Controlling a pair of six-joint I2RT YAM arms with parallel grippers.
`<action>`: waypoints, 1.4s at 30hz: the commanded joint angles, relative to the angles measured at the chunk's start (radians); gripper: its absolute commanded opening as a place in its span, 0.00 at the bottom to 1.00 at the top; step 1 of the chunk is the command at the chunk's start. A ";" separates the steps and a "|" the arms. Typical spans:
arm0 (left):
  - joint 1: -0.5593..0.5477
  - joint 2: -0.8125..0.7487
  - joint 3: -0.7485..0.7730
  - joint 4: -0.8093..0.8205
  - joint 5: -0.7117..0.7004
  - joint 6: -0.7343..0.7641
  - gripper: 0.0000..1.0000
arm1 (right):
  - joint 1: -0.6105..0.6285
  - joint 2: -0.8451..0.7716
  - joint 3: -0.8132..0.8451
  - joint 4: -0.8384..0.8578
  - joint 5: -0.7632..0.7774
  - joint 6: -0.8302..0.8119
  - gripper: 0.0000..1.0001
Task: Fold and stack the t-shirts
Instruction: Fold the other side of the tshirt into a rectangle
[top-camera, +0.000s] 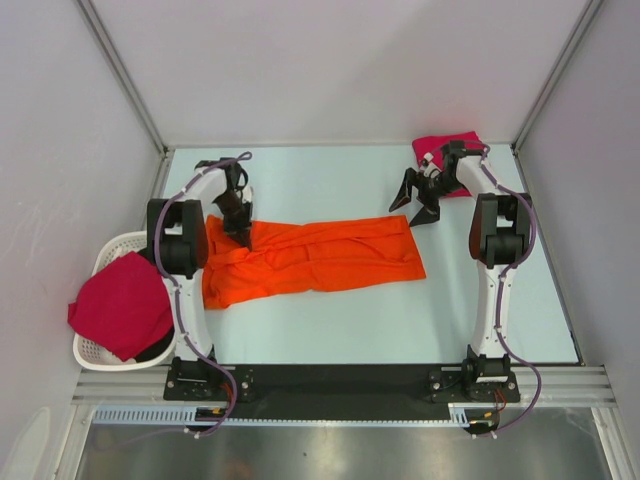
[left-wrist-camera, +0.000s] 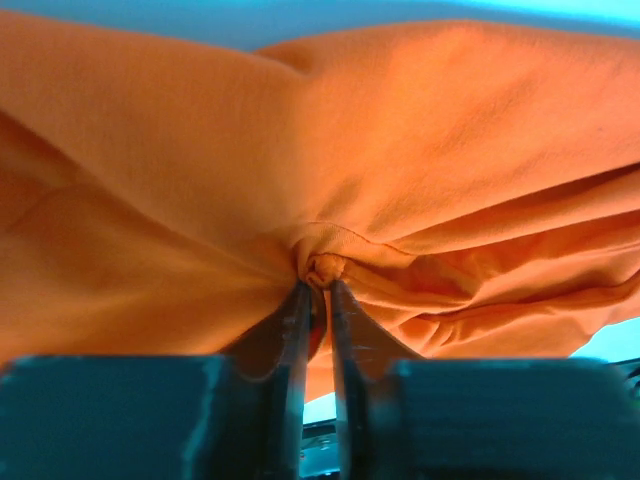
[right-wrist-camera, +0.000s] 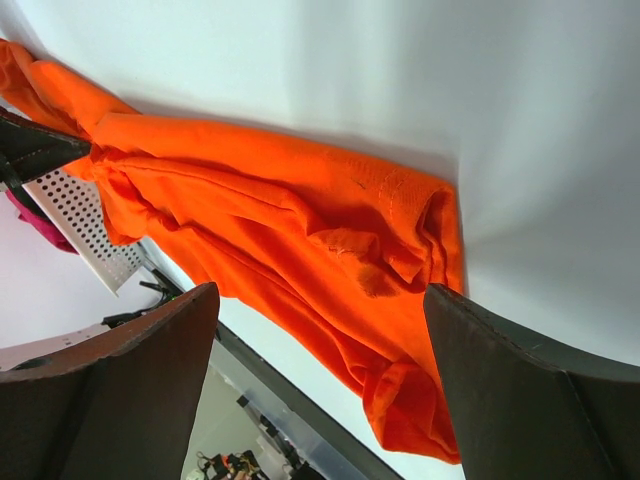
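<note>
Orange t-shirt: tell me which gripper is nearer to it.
Left. The left gripper is shut on the orange t-shirt, pinching fabric near its left end; the right gripper hovers open by its far right corner.

White arm links (top-camera: 492, 300), black motor joints (top-camera: 500, 232), purple cables (top-camera: 222, 161), black pincer (top-camera: 410, 208).

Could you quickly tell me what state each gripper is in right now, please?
Left gripper: closed, pinching a fold of the orange t-shirt.
Right gripper: open, holding nothing.
</note>
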 joint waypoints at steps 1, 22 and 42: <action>0.008 -0.077 -0.003 0.007 0.025 0.011 0.00 | 0.006 -0.054 0.014 -0.016 -0.015 -0.004 0.89; -0.026 -0.333 -0.269 -0.016 -0.043 -0.037 0.50 | 0.022 -0.035 0.058 -0.021 -0.026 0.003 0.89; -0.032 -0.269 -0.026 0.006 -0.102 -0.054 0.95 | 0.043 -0.012 0.193 -0.025 -0.026 0.057 0.79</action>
